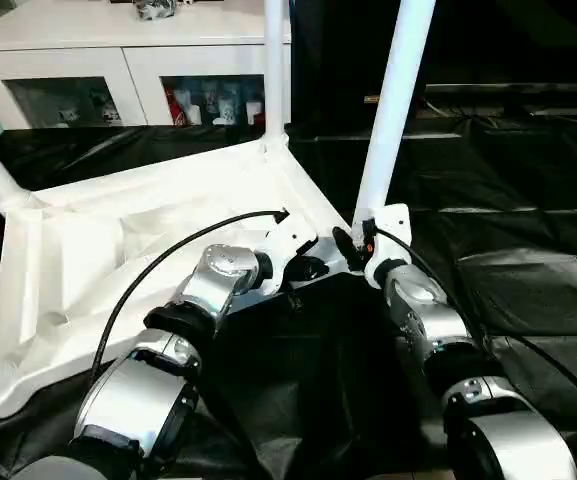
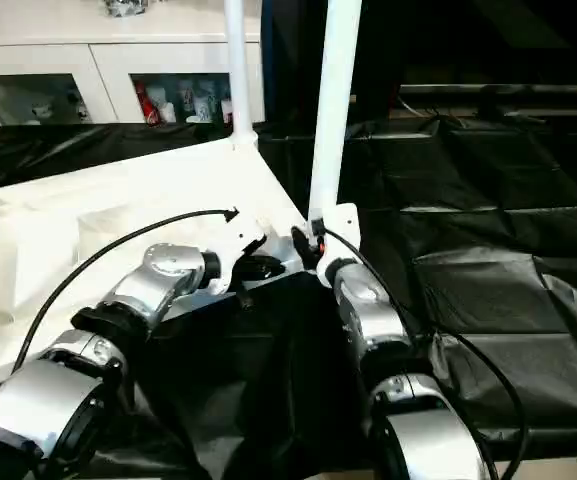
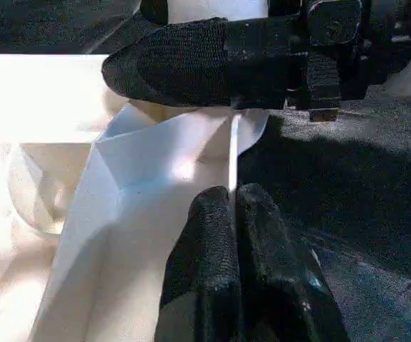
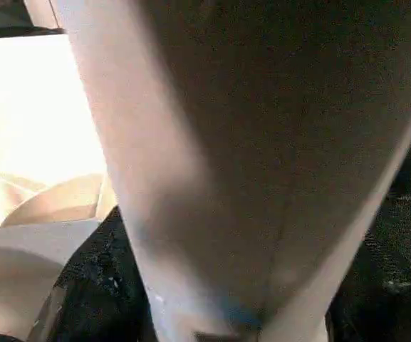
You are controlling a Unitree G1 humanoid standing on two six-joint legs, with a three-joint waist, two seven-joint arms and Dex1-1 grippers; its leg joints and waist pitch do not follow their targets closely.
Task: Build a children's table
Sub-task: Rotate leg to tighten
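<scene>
On a surface draped in black sheeting [image 1: 528, 230], a small white plastic children's table [image 1: 98, 250] is seen upside down, its rimmed underside facing up, before a white glass-doored cabinet [image 1: 118, 70]. Two round tapered legs stand in the far and left corners; a third white leg [image 1: 393, 110] is held leaning at the near corner. The thin rim of the top is pinched between the closed black fingers [image 3: 212, 263] of the left gripper [image 3: 230, 206]. The right gripper [image 1: 360, 240] is set against the base of the leaning leg; its fingers are partly open. Seating of this leg appears to be in hand; straightening it and pressing or twisting it home is likely required next, the top being kept steady.
</scene>
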